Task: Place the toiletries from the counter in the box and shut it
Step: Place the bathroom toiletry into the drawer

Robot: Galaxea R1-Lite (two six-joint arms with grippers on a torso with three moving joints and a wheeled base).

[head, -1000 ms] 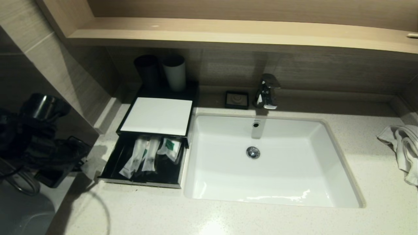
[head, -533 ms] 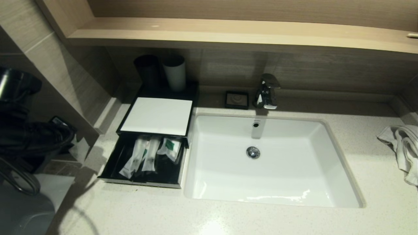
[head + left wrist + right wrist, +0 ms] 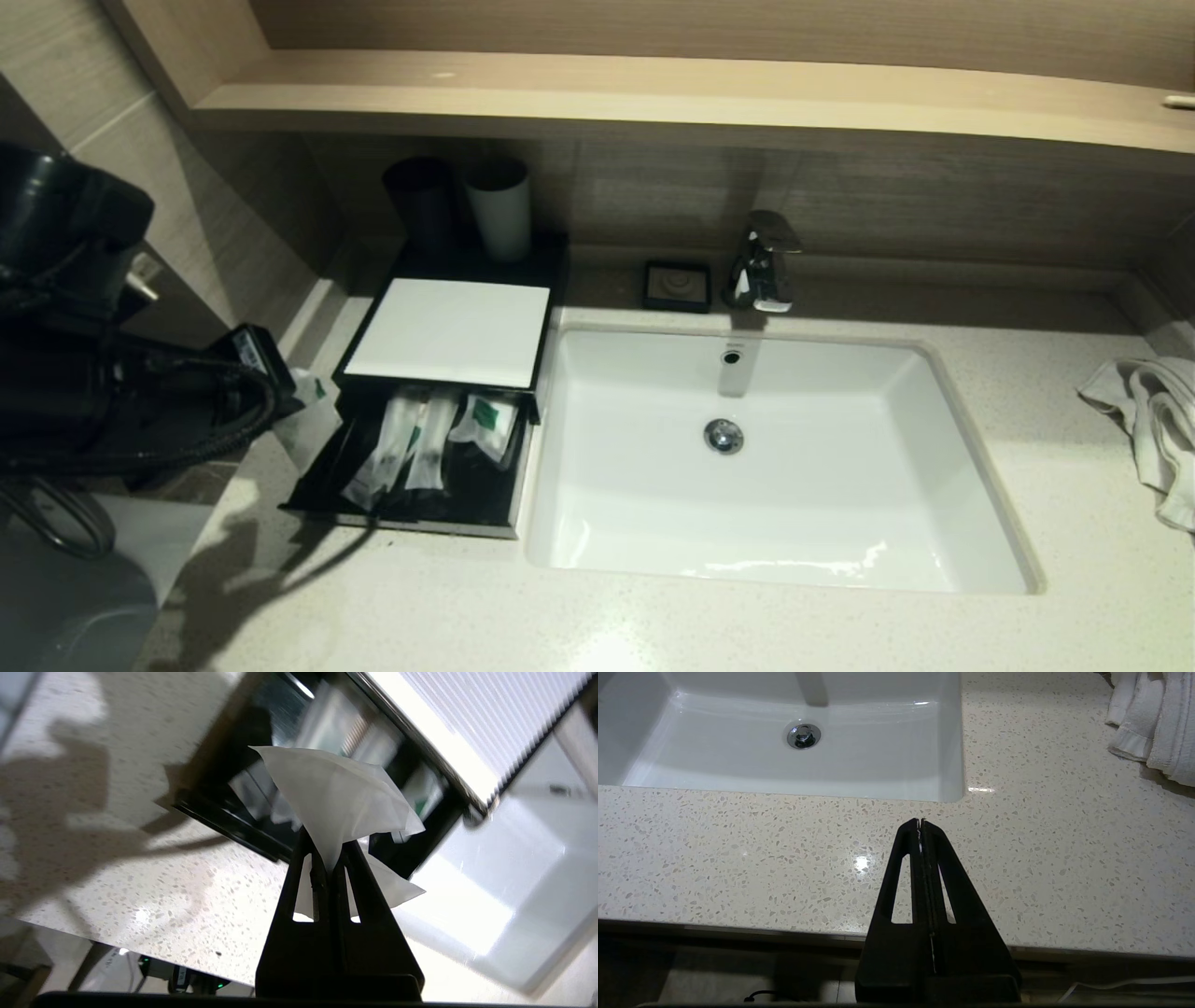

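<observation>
left end effector (image 3: 332, 858) pinches packet (image 3: 336, 798) by one corner at frame left; risk: it slips short of the drawer (image 3: 317, 467).

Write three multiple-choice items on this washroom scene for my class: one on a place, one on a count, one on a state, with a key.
1. Where is the towel?
A. On the counter, the robot's right of the basin
B. Inside the drawer
C. On the shelf

2. How many cups stand behind the box?
A. One
B. Two
C. Four

3. The left end effector is:
A. Open and empty
B. Shut on a white packet
C. Shut on the towel

Key: 1 A, it is bunched past the basin's right rim; 2 B, one dark, one pale; 3 B, the wrist view shows the packet pinched between its tips.
</observation>
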